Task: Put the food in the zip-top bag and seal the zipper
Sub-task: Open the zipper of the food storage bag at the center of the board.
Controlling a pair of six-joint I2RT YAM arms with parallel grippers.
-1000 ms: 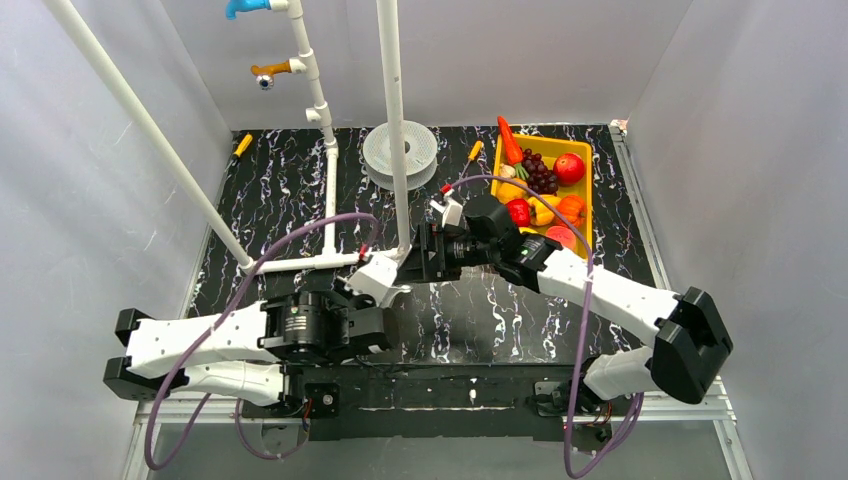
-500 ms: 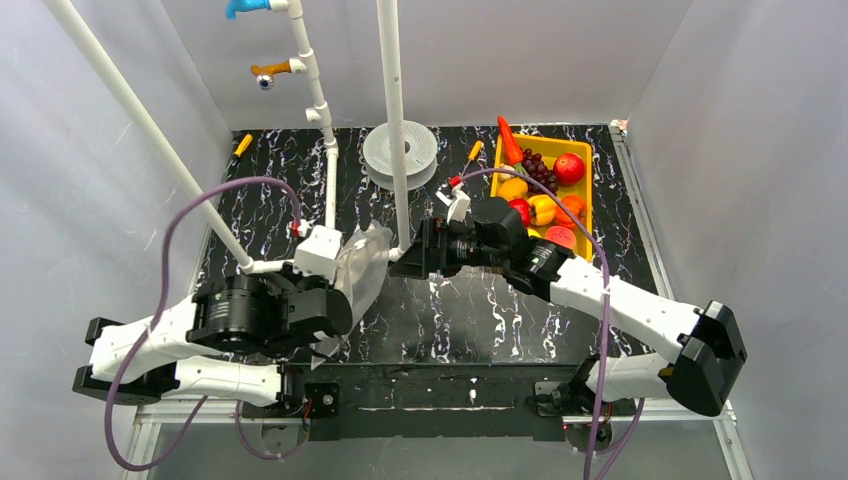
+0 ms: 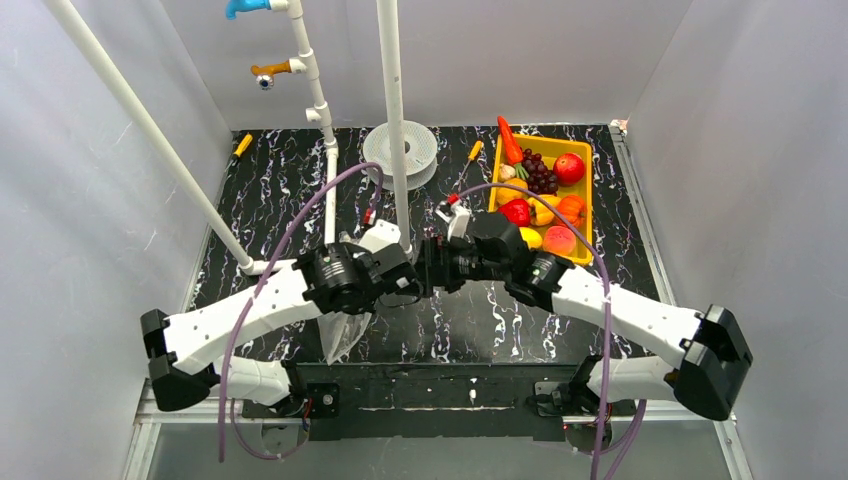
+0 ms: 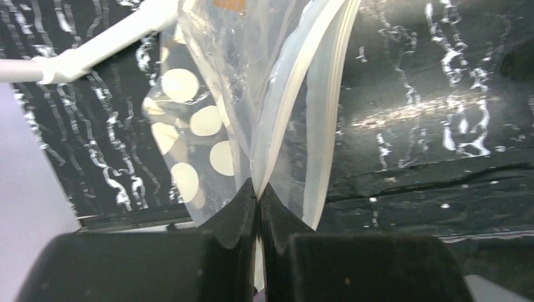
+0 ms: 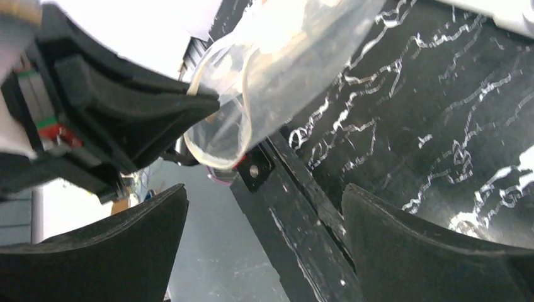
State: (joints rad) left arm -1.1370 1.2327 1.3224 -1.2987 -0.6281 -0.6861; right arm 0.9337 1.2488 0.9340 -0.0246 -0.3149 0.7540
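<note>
My left gripper (image 3: 398, 285) is shut on the mouth edge of the zip-top bag (image 3: 345, 335), which hangs limp under the arm near the table's front edge. In the left wrist view the pads (image 4: 242, 204) pinch the clear dotted bag (image 4: 189, 126) beside its whitish zipper (image 4: 318, 94). My right gripper (image 3: 428, 270) is open and empty, facing the left one. In the right wrist view its wide-open gripper (image 5: 264, 242) points at the bag's mouth (image 5: 252, 82). The carrot (image 3: 509, 140), red pepper (image 3: 518, 211), yellow pepper (image 3: 541, 210) and peach (image 3: 560, 240) lie in the yellow tray (image 3: 588, 200).
White pipes (image 3: 395, 120) stand just behind the grippers, with a cross pipe (image 3: 300, 262) on the left. A white round disc (image 3: 415, 150) lies at the back. Grapes (image 3: 540, 176) and a red apple (image 3: 569, 167) share the tray. The table's front edge (image 5: 302, 220) is close below.
My left arm has moved a little, carrying the bag with it; the bag now hangs under the arm. The right gripper has stayed about where it was.
</note>
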